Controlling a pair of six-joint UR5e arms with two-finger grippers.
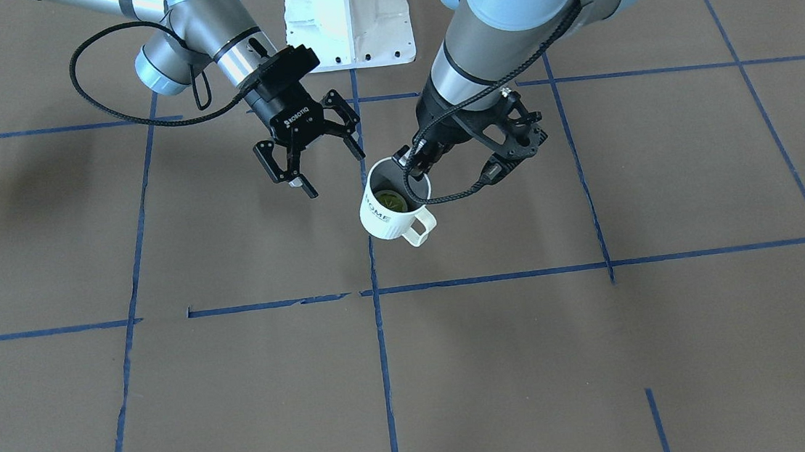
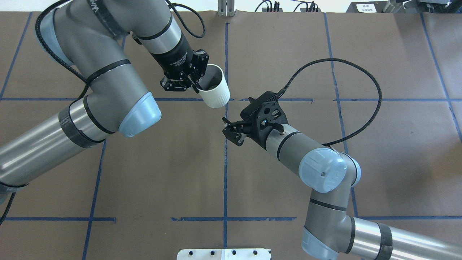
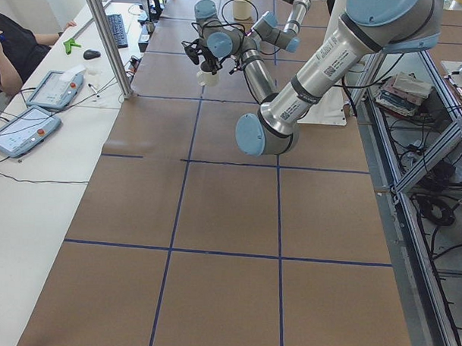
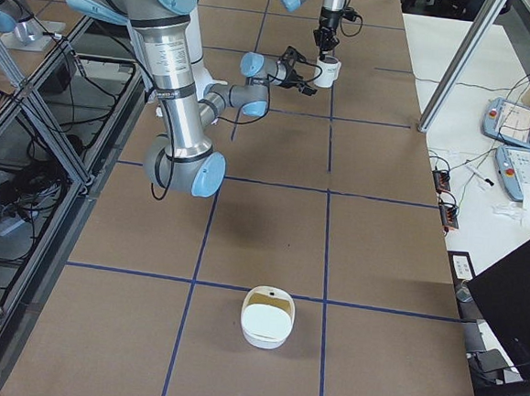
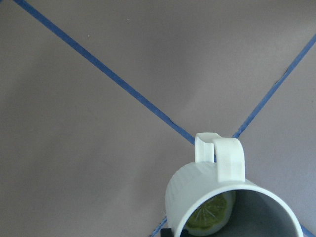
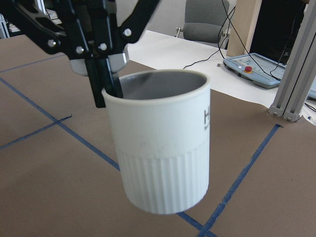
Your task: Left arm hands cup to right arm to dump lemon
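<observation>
While rim-held, cup (image 1: 387, 220) clear of tbl (image 1: 241, 386).

- Counter (image 1: 256, 384): a flat top covered in brown paper, marked into large squares by blue tape lines (image 1: 385, 373).
- White metal base plate with bolt holes (image 1: 349, 34) sits at 12 o'clock in the front-facing view.
- White rounded bowl with a tan inside (image 4: 267, 319) lies at 6 o'clock in the right-side view, touching a tape line.

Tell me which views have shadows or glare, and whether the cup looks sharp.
Exterior front-facing: a soft shadow darkens the table. Overhead exterior: bright sheen on the left arm, along its metal tube. Right wrist-mounted: the cup is slightly blurred. Left wrist-mounted: dim, lemon readable.
</observation>
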